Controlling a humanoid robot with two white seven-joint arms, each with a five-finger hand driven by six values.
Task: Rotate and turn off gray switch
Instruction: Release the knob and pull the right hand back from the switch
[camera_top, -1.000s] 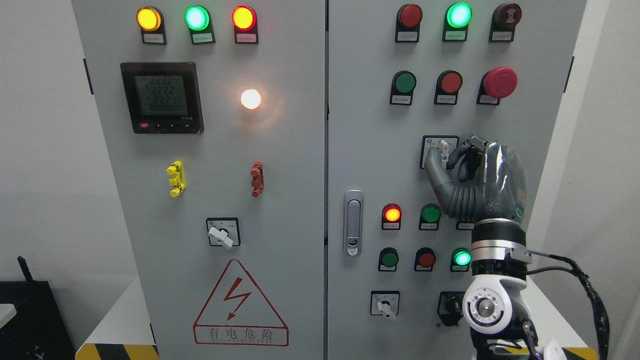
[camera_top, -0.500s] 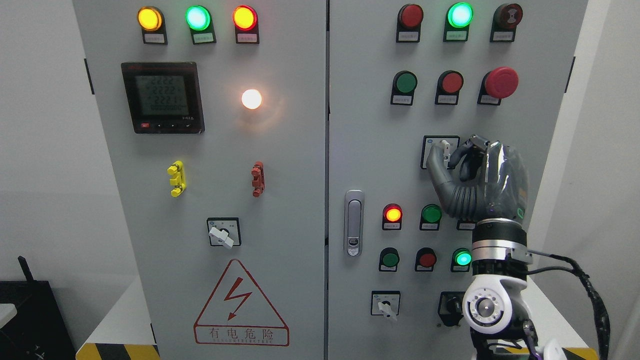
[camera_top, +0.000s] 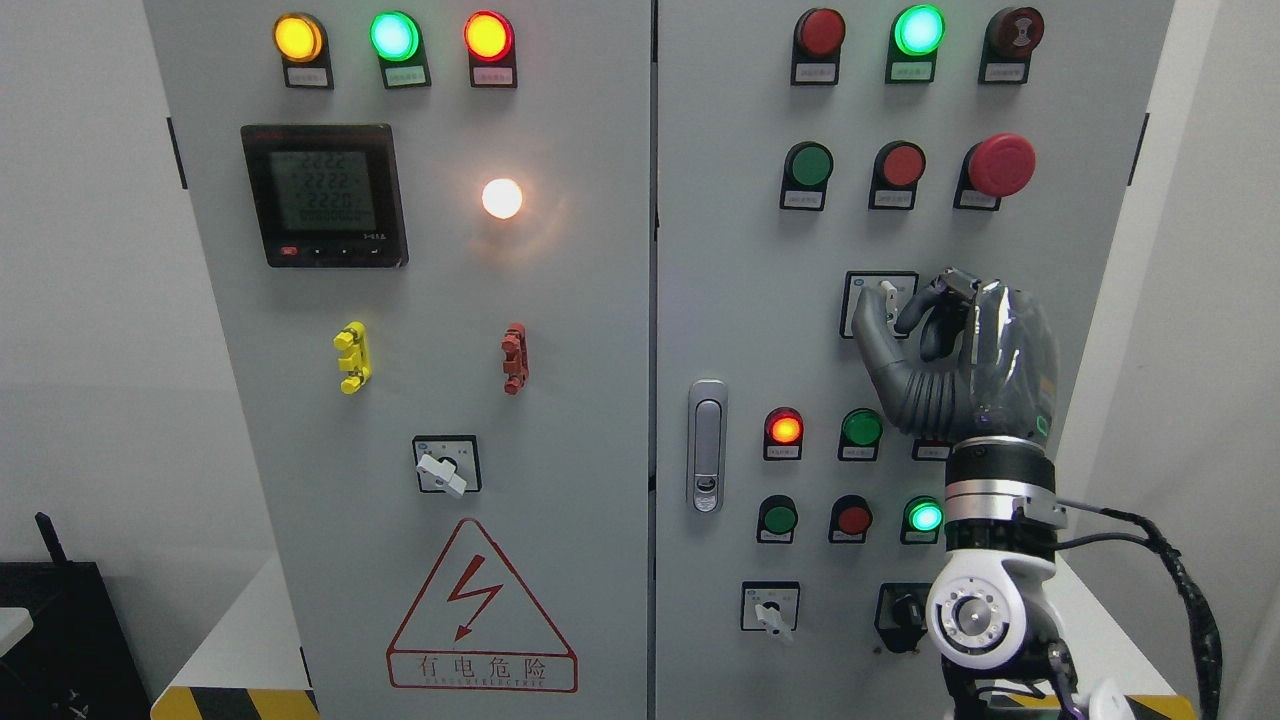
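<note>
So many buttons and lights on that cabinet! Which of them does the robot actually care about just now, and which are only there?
In the job:
- gray switch, upper right door
- right robot hand, thumb and finger closed on the switch

Just there:
- meter
- white lamp
- red mushroom button
- door handle
- two lower switches
- warning sign

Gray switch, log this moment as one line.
right hand: shut on gray switch | handle: about upright | left hand: unseen
</note>
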